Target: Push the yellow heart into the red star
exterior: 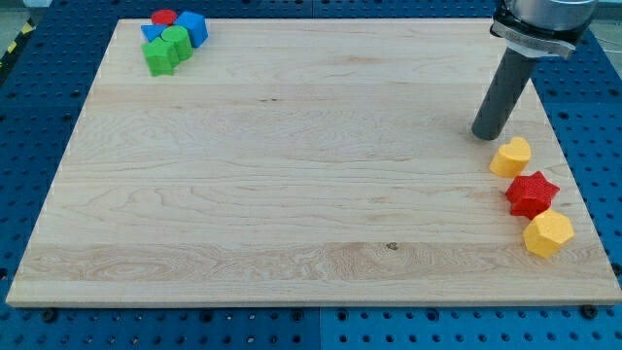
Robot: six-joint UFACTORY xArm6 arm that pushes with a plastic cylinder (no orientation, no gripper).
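Observation:
The yellow heart (pixel 511 157) lies near the board's right edge. The red star (pixel 531 193) sits just below and right of it, with a thin gap or light contact between them; I cannot tell which. My tip (pixel 485 135) rests on the board just up and left of the yellow heart, close to it but apart.
A yellow hexagon block (pixel 548 233) touches the red star from below. At the view's top left is a cluster: a red block (pixel 164 17), blue blocks (pixel 191 26) and green blocks (pixel 167 51). The wooden board (pixel 292 175) ends close to the right of the yellow heart.

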